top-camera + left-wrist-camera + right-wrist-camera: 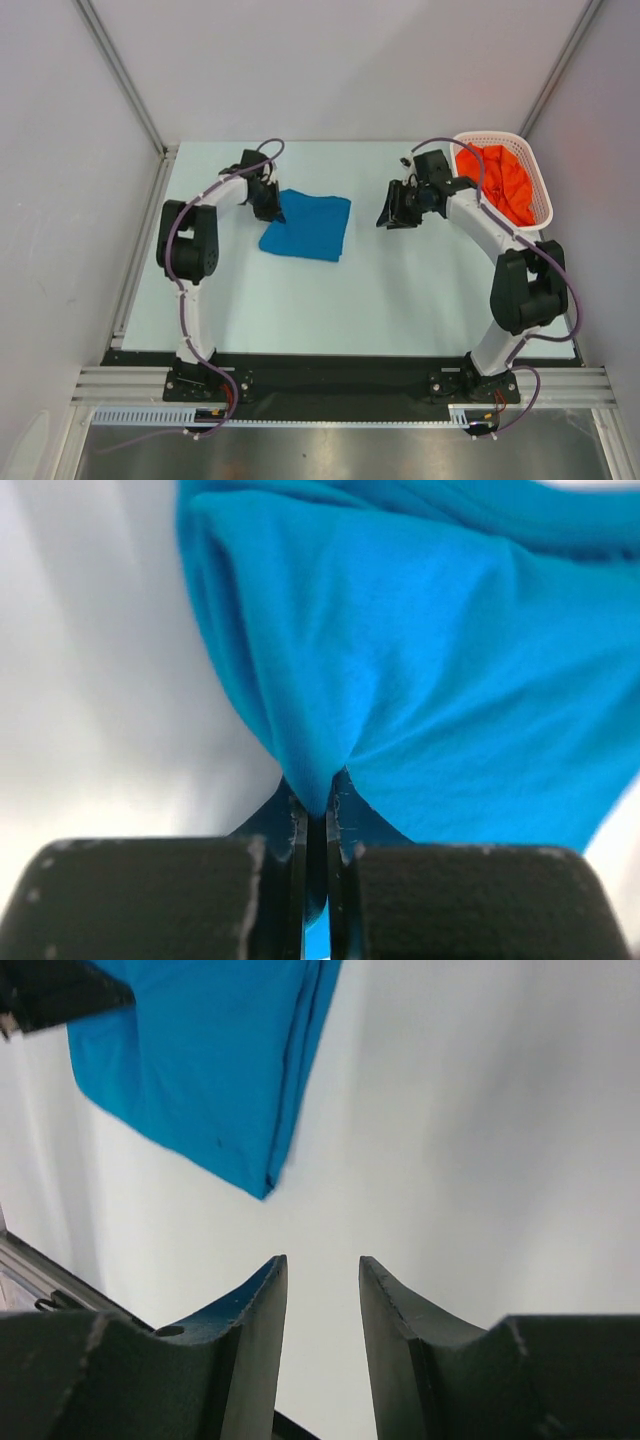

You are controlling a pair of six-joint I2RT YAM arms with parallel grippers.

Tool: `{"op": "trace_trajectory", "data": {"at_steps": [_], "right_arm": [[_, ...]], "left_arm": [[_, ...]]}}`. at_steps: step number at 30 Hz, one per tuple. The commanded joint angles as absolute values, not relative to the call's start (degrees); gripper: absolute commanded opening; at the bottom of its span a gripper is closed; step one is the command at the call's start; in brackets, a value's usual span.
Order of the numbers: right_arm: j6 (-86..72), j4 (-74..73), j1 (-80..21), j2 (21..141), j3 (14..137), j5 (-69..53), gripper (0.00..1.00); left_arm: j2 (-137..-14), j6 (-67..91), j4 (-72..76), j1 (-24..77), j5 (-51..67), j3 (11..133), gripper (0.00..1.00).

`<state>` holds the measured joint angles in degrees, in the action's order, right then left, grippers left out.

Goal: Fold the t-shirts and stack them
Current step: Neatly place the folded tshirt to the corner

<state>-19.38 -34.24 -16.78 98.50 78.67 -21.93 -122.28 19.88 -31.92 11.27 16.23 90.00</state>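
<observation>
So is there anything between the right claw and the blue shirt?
Nothing, only bare table between the right gripper and the blue t-shirt. The top view shows it, and the right wrist view too.

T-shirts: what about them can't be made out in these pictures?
- Orange t-shirt: top view, bunched in the basket, whose wall hides part of it; whether it is folded can't be told.
- Blue t-shirt: left wrist view, cut off by the top and right edges; the left gripper, shut on a fold, covers the pinched tip.
</observation>
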Motion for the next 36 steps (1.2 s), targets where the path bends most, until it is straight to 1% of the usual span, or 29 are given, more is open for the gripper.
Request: {"op": "trace_trajectory", "data": {"at_steps": [1, 4, 9, 11, 17, 18, 20, 21, 23, 25, 26, 29, 31, 36], "right_arm": [[-18.11, -35.86, -16.96, 92.91, 77.18, -22.24, 0.40], [-17.67, -36.47, -17.14, 90.45, 74.98, -22.24, 0.40], [-17.75, -36.65, -18.19, 87.37, 71.29, -21.71, 0.40], [-17.67, -36.47, -18.63, 86.05, 70.32, -20.92, 0.40], [-17.75, -38.32, -21.00, 85.96, 71.01, -19.60, 0.40], [-17.84, -38.49, -21.44, 86.22, 71.28, -19.51, 0.40], [-18.10, -38.06, -22.15, 86.66, 71.37, -20.04, 0.40], [-18.28, -37.88, -22.32, 86.75, 71.19, -20.56, 0.41], [-18.37, -38.05, -22.32, 86.84, 70.84, -21.27, 0.41], [-18.02, -38.32, -22.32, 86.92, 70.66, -21.27, 0.41], [-17.93, -38.41, -22.32, 87.01, 70.58, -21.27, 0.40], [-17.67, -38.76, -22.06, 87.36, 70.40, -21.44, 0.41], [-17.58, -38.58, -21.89, 87.54, 70.40, -21.62, 0.40], [-17.58, -38.32, -21.62, 88.33, 69.70, -21.53, 0.40]], "left_arm": [[-127.25, 12.58, -40.93, 9.06, 2.56, 100.35, 0.00], [-130.33, 9.50, -43.06, 6.77, 0.18, 107.38, 0.00], [-136.05, 4.05, -44.82, 3.79, -8.68, 120.64, 0.00], [-139.02, 4.13, -44.83, 2.56, -9.23, 124.26, 0.00], [-148.35, 1.41, -45.00, -2.98, -12.04, 140.34, 0.00], [-149.32, 1.58, -43.26, -4.47, -11.34, 141.49, 0.00], [-149.94, 4.20, -43.24, -6.49, -6.35, 142.81, 0.01], [-149.85, 6.83, -42.55, -8.42, -5.02, 142.82, 0.00], [-149.50, 6.86, -41.49, -9.66, -3.61, 143.95, 0.00], [-148.46, 4.06, -39.31, -9.32, -3.87, 143.97, 0.00], [-148.19, 0.21, -38.59, -8.45, -4.48, 143.70, 0.00], [-147.83, -6.31, -37.79, -7.73, -7.99, 144.05, 0.00], [-147.83, -7.64, -37.01, -8.26, -9.22, 143.26, 0.00], [-147.83, -12.13, -31.83, -9.05, -7.12, 143.00, 0.00]]}}
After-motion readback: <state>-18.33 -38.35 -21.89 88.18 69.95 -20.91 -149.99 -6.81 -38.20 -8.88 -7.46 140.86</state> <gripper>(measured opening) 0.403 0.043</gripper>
